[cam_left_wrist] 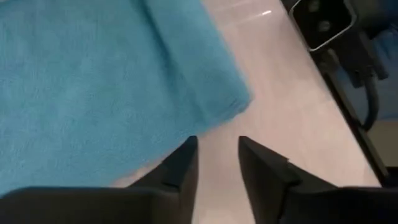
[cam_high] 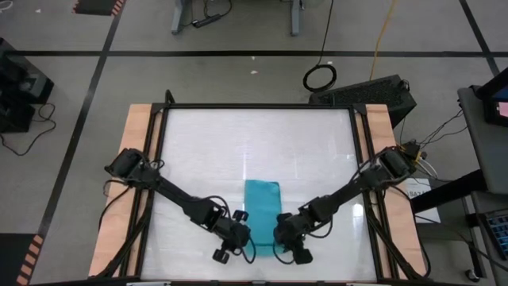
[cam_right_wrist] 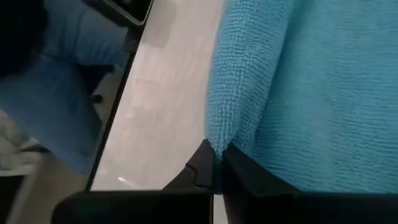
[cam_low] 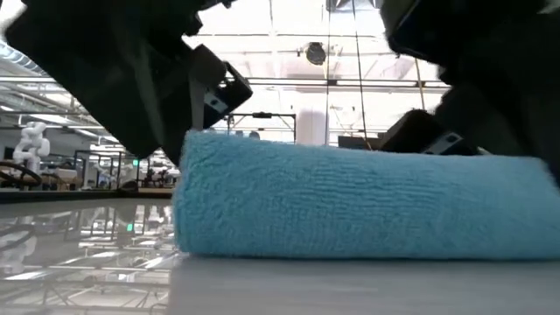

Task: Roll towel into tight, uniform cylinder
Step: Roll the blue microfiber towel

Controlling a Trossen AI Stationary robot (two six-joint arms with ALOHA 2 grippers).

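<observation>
The turquoise towel [cam_high: 262,205] lies flat on the white table near its front edge, its long side running front to back. Its near end is turned over into a thick fold [cam_low: 350,201]. My left gripper [cam_high: 240,237] is open at the left end of that fold. In the left wrist view, my left gripper [cam_left_wrist: 217,152] has its gap over bare table, just off the towel's corner [cam_left_wrist: 239,102], with one finger at the cloth's edge. My right gripper [cam_high: 282,237] is at the fold's right end and is shut on the towel [cam_right_wrist: 323,81]. My left gripper has one finger [cam_left_wrist: 183,155] at the towel's edge; whether it touches the cloth I cannot tell. My right gripper [cam_right_wrist: 216,155] pinches the turned-over edge at its right-hand corner [cam_right_wrist: 217,134] between its two fingers, taking no more than a thin bit of cloth. It comes from the table's right side, slanting down. The towel rests on the table.
Both arms reach in from the table's wooden side rails [cam_high: 135,159] and meet close together at the front edge. The white tabletop [cam_high: 254,143] lies bare behind the towel. A black case [cam_high: 373,91] and cables lie on the floor beyond the far right corner.
</observation>
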